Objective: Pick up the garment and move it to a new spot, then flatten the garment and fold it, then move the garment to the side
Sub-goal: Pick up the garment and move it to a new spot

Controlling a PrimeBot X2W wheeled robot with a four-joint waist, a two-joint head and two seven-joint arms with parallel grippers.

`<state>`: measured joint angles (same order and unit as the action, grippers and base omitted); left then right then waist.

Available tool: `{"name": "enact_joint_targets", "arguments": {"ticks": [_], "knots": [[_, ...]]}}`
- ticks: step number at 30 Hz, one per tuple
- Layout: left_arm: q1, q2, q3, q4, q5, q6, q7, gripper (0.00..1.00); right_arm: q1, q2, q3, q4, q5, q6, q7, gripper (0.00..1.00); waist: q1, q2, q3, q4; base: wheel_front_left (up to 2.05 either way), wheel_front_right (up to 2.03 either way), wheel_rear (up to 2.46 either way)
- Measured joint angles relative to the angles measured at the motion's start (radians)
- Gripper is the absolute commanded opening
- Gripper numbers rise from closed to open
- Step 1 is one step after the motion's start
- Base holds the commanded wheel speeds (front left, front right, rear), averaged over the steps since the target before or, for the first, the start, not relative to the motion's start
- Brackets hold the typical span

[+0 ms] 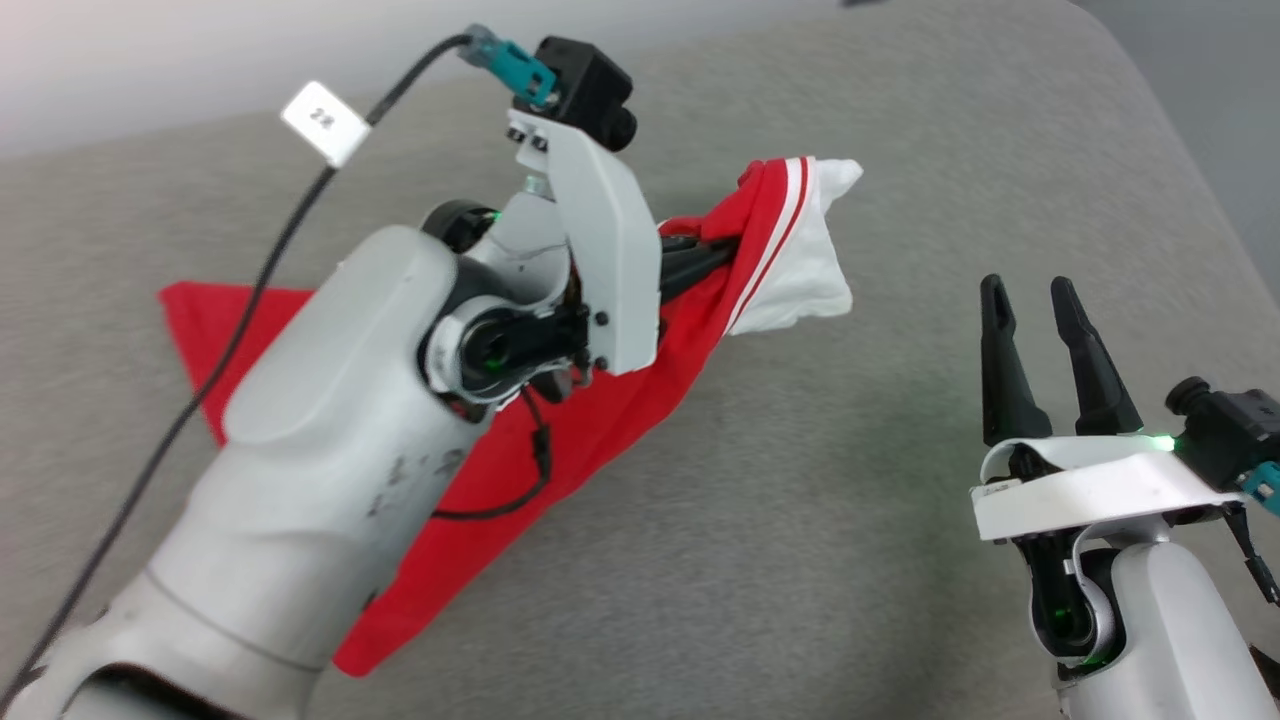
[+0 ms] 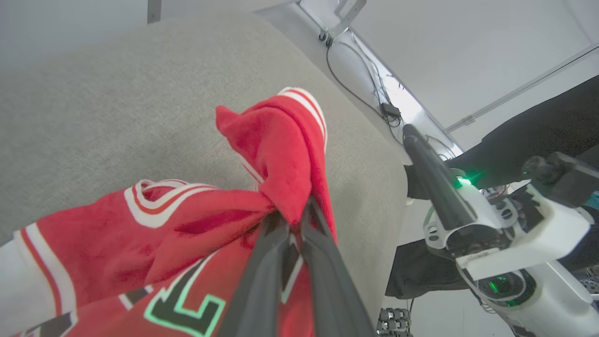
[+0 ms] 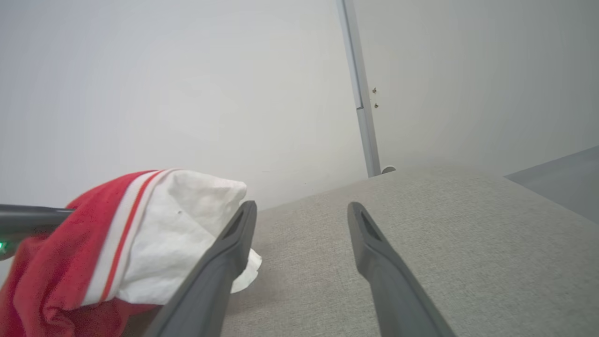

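1. Looking down from my head, my left gripper [image 1: 722, 255] is clenched on a bunched fold of the red basketball-style shirt with white short sleeves [image 1: 600, 420], and its fingertips are buried in the cloth. The pinched end hangs raised above the middle of the grey cloth-covered table [image 1: 800, 520]. The rest of the shirt trails down towards the table's near-left edge, so its long axis runs diagonally from near-left to far-middle. A white sleeve [image 1: 800, 260] sticks out of the raised end and points towards the far-right corner. My right gripper [image 1: 1030, 290] is spread wide and holds nothing. It is nearer the right edge and well apart from the sleeve, which lies to its far-left.

2. Along my left wrist, the left gripper [image 2: 292, 219] has both fingers pressed together on a red fold of the shirt [image 2: 281, 150]. Black white-edged lettering [image 2: 187, 299] faces up below the grip. The right gripper [image 2: 412, 135] stands off past the table's edge [image 2: 374, 196].

3. Along my right wrist, the right gripper [image 3: 302, 208] is released, with bare table [image 3: 444, 224] between its fingers. The shirt [image 3: 56, 262] hangs just beside its left finger. I judge that a reach to the left would take that free sleeve.
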<state>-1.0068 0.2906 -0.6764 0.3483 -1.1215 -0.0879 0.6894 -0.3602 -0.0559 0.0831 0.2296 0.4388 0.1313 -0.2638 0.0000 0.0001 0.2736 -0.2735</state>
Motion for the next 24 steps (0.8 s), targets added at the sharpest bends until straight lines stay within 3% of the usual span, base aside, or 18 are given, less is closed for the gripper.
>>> {"name": "enact_joint_targets", "arguments": {"ticks": [6, 16, 24], "knots": [[-0.052, -0.07, -0.011, 0.177, -0.013, -0.027, -0.032, 0.0, -0.002, 0.001, 0.007, -0.007, 0.089, 0.0, 0.0, 1.0, 0.0, 0.0, 0.055, -0.102, 0.0, 0.0, 0.0], [-0.095, 0.027, -0.076, 0.416, 0.07, -0.037, -0.062, 0.0, -0.002, 0.002, 0.024, -0.012, 0.153, 0.0, 0.0, 1.0, 0.0, 0.0, 0.141, -0.234, 0.0, 0.0, 0.0], [-0.138, 0.056, -0.214, 0.425, 0.125, -0.044, -0.037, 0.0, -0.02, 0.003, 0.035, -0.021, 0.177, 0.0, 0.0, 1.0, 0.0, 0.0, 0.193, -0.276, 0.0, 0.0, 0.0]]}}
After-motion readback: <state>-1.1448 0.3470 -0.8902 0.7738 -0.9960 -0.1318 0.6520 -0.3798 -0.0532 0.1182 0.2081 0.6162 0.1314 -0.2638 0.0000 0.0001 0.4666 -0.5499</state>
